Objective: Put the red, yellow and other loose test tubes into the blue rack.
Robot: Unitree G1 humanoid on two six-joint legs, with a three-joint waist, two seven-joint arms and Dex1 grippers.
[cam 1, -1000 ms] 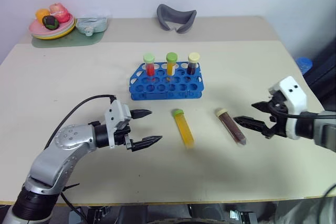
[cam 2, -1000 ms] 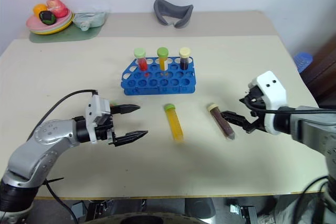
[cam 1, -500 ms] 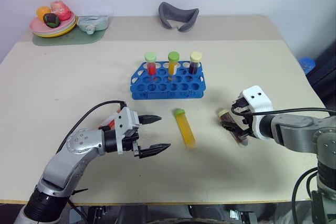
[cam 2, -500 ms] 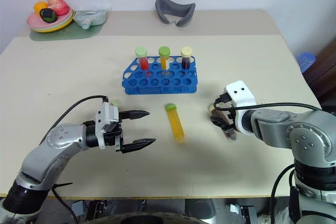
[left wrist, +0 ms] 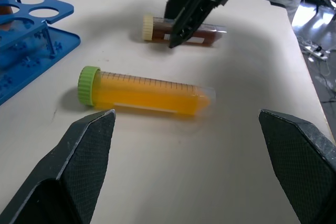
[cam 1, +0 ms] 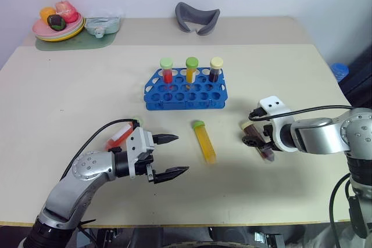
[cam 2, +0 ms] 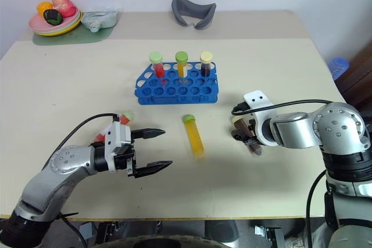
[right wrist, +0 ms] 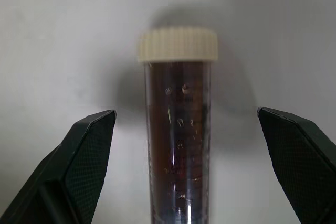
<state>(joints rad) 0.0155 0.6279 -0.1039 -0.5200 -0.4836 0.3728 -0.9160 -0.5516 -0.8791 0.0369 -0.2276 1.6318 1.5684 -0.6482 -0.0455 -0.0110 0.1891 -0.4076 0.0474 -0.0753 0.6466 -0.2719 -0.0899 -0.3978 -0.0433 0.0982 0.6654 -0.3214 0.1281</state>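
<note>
Left eye view showed the blue rack (cam 1: 185, 90) mid-tabletop, toward the far edge; left wrist view had the left gripper (left wrist: 189, 129) spread before a yellow tube (left wrist: 147, 93); right wrist view showed the right gripper (right wrist: 186, 124) spread astride a brown tube (right wrist: 178, 140).

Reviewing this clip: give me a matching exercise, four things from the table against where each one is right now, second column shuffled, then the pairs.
Things:
1. yellow tube with green cap
2. dark brown tube with cream cap
3. red tube with green cap
4. left gripper

Places:
A. standing in the back row of the blue rack
B. lying between the open fingers of the right gripper
C. open, hovering to the left of the lying yellow tube
D. lying on the table just in front of the rack, untouched

Pairs: 1-D, 2-B, 3-A, 4-C
</note>
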